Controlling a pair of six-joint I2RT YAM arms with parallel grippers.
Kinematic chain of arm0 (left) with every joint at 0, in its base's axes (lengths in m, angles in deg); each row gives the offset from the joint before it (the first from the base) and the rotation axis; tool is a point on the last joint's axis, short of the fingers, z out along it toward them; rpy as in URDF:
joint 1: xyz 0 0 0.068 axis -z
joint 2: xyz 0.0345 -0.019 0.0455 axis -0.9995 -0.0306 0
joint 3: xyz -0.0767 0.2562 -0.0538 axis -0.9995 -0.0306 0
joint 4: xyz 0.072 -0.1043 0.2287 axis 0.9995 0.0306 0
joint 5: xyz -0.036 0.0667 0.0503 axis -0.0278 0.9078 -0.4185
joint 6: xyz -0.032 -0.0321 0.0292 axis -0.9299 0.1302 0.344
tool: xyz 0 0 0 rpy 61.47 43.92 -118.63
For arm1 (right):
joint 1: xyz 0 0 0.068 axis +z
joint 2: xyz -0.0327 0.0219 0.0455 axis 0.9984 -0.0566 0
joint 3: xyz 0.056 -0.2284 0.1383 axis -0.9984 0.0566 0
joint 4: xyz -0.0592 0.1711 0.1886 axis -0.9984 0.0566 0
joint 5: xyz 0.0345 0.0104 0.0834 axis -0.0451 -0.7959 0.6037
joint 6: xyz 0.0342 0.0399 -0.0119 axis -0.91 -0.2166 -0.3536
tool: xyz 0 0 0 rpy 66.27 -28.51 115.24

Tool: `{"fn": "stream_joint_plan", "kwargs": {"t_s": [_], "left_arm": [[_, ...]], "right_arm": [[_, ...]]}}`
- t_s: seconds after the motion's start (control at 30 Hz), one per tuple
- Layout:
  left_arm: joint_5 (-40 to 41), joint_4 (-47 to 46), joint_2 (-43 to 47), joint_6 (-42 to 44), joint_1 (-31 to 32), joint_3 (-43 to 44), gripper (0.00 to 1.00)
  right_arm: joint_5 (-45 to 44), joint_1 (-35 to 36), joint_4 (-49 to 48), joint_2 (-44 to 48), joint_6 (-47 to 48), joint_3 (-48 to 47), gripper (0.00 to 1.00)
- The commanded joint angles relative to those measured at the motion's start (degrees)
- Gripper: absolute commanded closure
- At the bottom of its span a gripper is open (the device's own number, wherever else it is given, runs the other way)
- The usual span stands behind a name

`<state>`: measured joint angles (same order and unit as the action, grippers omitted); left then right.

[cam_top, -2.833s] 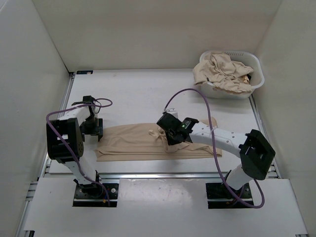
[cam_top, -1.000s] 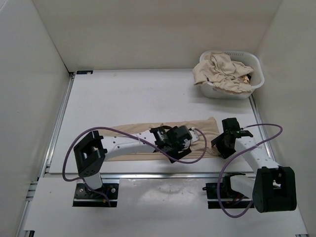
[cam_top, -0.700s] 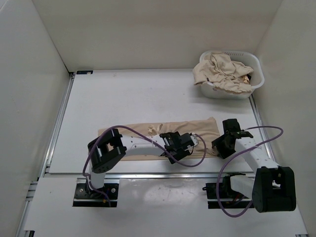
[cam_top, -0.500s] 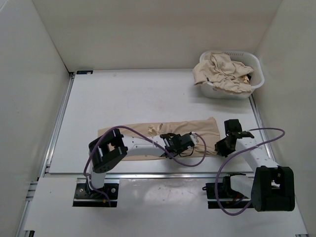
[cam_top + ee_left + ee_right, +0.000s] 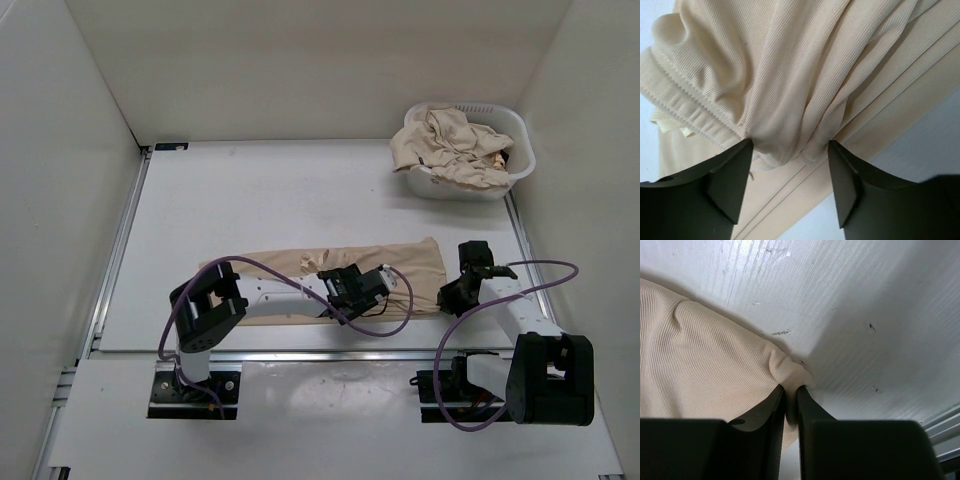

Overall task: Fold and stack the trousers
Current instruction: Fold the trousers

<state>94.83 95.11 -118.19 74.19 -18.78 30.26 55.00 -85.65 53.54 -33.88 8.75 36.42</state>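
A: So, which step?

B: Folding the trousers (image 5: 415,265), by the look of it. Laid out lengthwise on the table (image 5: 260,190), close to the near edge, flat between the 2 arms. Not yet stacked anywhere.

A: And the right gripper (image 5: 791,390)?

B: Closed to a slit on the cloth's right-hand corner, pinching 1 small tuck of fabric just off the tabletop.

A: Left gripper (image 5: 790,155)?

B: Down on the garment, a little right of its middle. Jaws well apart, with a thick bunch of cloth filling the gap and touching both fingers (image 5: 727,175). Firm hold or loose, cannot tell.

A: Next move, then?

B: Probably lifting both holds together and carrying the right end over toward the left, to halve the length. Calls for a sure grip near the middle first, then an even lift, against slipping and creasing in such thin fabric.

A: Anything else about?

B: Heap of beige cloth (image 5: 450,140) in the white basket (image 5: 525,150) at the far right corner, well apart from the work. Likely waiting for the same treatment.
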Motion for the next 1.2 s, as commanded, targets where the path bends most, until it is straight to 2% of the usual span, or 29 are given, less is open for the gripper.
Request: {"fn": "stream_joint_plan", "kwargs": {"t_s": [0.0, 0.03, 0.07, 0.2, 0.27, 0.3, 0.4, 0.47, 0.57, 0.63, 0.7, 0.87, 1.07, 1.17], "left_arm": [[0.51, 1.85, 3.69, -0.10, -0.30, 1.49, 0.29], [0.51, 2.46, 3.69, -0.10, -1.00, 2.11, 0.32], [-0.89, 2.46, 3.69, -0.10, -1.01, 2.90, 0.39], [-2.12, 2.99, 2.55, -0.10, -1.71, 2.91, 0.53], [-3.27, 3.69, 1.93, -0.10, -2.24, 2.91, 0.54], [-3.80, 3.69, 1.32, -0.10, -2.24, 2.91, 0.58], [-3.80, 5.09, -0.53, -0.10, -2.24, 2.91, 0.58], [-3.80, 5.63, -1.67, -0.10, -2.76, 2.91, 0.50], [-3.28, 6.16, -2.90, -0.10, -3.47, 2.29, 0.47], [-3.27, 4.76, -2.90, -0.10, -4.08, 2.29, 0.61], [-4.32, 4.75, -2.90, -0.10, -5.83, 4.65, 0.86], [-3.80, 7.55, 3.14, -0.10, -5.84, 8.00, 0.86], [-6.00, 16.25, 7.81, -0.10, -5.84, 10.99, 0.86], [-8.02, 18.55, 7.82, -0.10, -5.05, 7.40, 0.86]], "right_arm": [[-4.61, -0.75, 3.01, -1.68, 2.63, 1.50, 0.84], [-4.61, -0.75, 3.01, -1.68, 2.63, 1.50, 0.84], [-4.61, -0.75, 3.01, -1.68, 2.63, 1.50, 0.84], [-4.61, -0.75, 3.01, -1.68, 3.15, 1.50, 0.84], [-4.08, -0.75, 3.01, -1.68, 3.15, 1.50, 0.84], [-4.08, -0.75, 3.01, -1.68, 3.15, 1.50, 0.84], [-4.08, -0.75, 3.01, -1.15, 3.15, 1.50, 0.83], [-4.08, -0.75, 3.01, -1.15, 3.68, 1.50, 0.83], [-4.08, -0.75, 3.01, -1.15, 3.68, 1.50, 0.83], [-4.08, -0.75, 2.48, -1.15, 3.68, 2.02, 0.83], [-4.08, -0.75, 2.48, -1.15, 3.68, 2.03, 0.88], [-6.09, -1.80, 4.15, -0.62, 4.46, 2.03, 0.97], [-8.03, -2.33, 7.23, 0.96, 5.88, -0.60, 0.98], [-8.03, -2.33, 7.84, 1.49, 6.49, -1.14, 0.98]]}}
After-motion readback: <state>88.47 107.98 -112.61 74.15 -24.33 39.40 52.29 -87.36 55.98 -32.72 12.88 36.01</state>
